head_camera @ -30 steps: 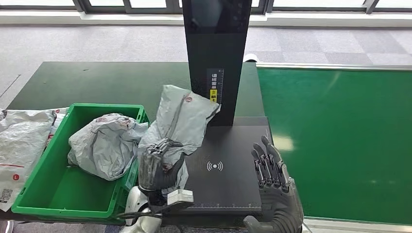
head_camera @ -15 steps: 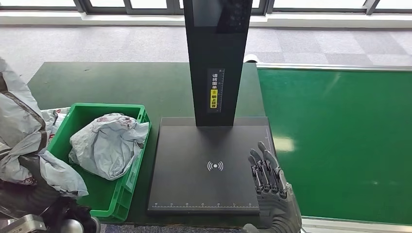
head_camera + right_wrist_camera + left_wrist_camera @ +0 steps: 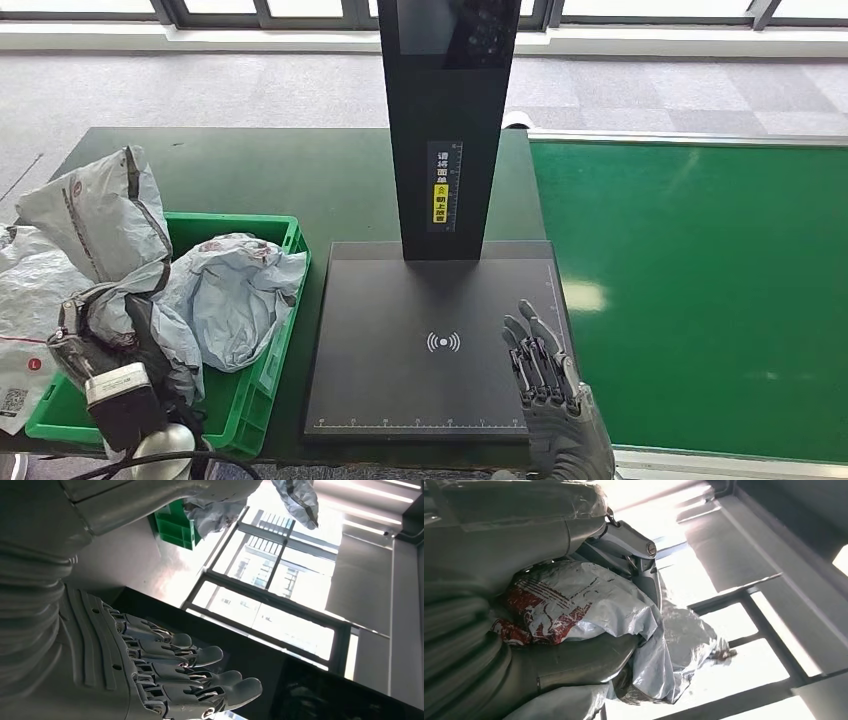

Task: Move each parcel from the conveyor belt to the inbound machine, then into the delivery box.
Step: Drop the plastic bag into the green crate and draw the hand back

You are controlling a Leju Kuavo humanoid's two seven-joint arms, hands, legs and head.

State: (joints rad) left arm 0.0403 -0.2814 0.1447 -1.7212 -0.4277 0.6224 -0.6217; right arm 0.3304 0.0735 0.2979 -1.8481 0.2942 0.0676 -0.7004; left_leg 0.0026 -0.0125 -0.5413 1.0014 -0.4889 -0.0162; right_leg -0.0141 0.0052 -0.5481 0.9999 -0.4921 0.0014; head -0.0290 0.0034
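the left hand has its fingers wrapped tight around a crumpled grey plastic mailer parcel, holding it upright over the near left part of the green plastic delivery box; the parcel's top leans out past the box's left rim. in the left wrist view the same parcel shows red print where it is squeezed between thumb and fingers. a second crumpled grey parcel lies inside the box against its right wall. more flat grey mailers lie on the dark green table just left of the box. the right hand rests at the near right corner of the black inbound machine's flat scanning plate, fingers straight and slightly apart, holding nothing. the machine's black upright column stands behind the plate, and the bright green conveyor belt runs to its right.
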